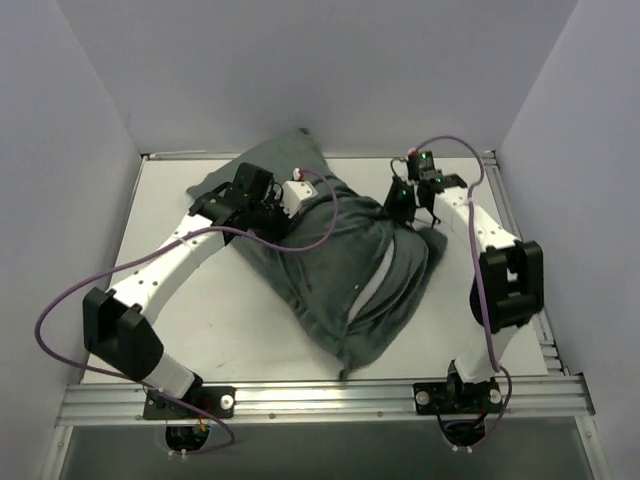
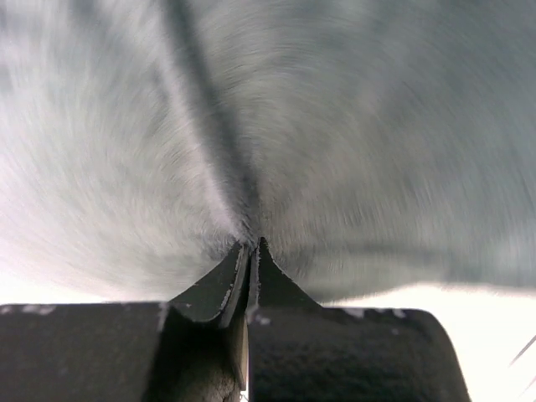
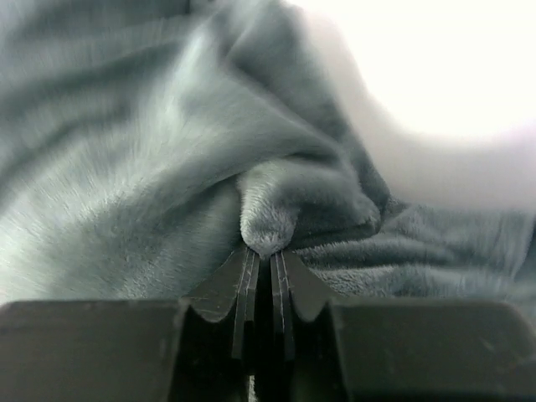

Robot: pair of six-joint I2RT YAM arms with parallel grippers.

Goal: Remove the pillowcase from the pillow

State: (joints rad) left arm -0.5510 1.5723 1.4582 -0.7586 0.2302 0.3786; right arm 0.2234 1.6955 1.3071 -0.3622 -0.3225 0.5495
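Near edge: metal rail (image 1: 320, 397) carries both arm bases. Bare table (image 1: 230, 335) lies between the rail and the bundle, widest on the left.

Pillowcase (image 1: 335, 265) lies mid-table, grey-green face up. Its near corner points at the rail, just short of the table's near edge. A thin white strip shows in a slit on the right half, probably the pillow (image 1: 375, 278); it is too small overhead to be sure.

Left gripper (image 2: 251, 247): fingers pressed together on a ridge of pillowcase fabric. Creases fan away from the tips. It sits on the far-left part of the bundle.

Right gripper (image 3: 266, 249): fingers closed on a small rounded nub of the same fabric, at the bundle's far-right edge.

Far side: the pillowcase's far corner touches or nearly touches the back wall (image 1: 330, 70). Open table lies left of the bundle, with a narrower strip on the right.
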